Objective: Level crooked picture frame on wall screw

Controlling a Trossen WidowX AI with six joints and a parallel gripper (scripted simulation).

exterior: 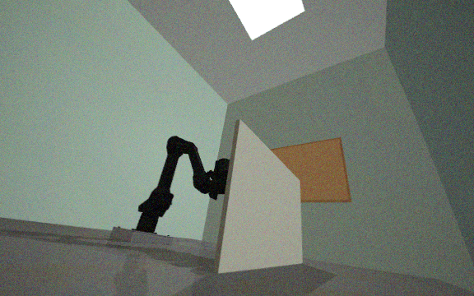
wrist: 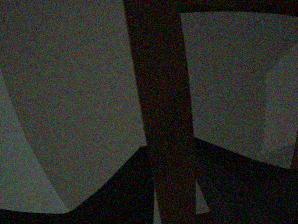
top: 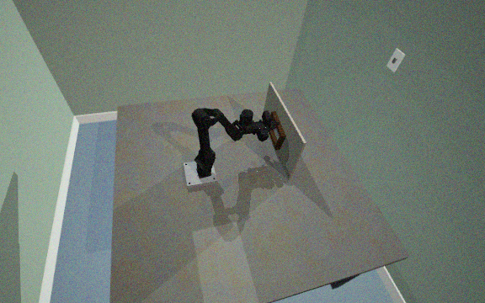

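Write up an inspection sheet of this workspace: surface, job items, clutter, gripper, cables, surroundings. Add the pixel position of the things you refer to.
Surface: brownish table top (top: 310,219), crossed by shadows of the arm and panel.
Job's things: wooden picture frame (top: 280,140) (wrist: 165,75) on the robot's side of an upright panel (top: 286,114) (exterior: 262,214); screw and notched strip not visible; whether it would hang level, cannot tell.
Clutter: nothing seen.
Gripper: shut on one side bar of the frame; gripper (top: 273,125) (wrist: 169,151) hidden behind the panel in the exterior view.
Cables: nothing seen.
Surroundings: green walls, blue floor (top: 95,189), a wall plate (top: 399,55), an orange board (exterior: 323,173), a bright ceiling opening or light (exterior: 267,14).
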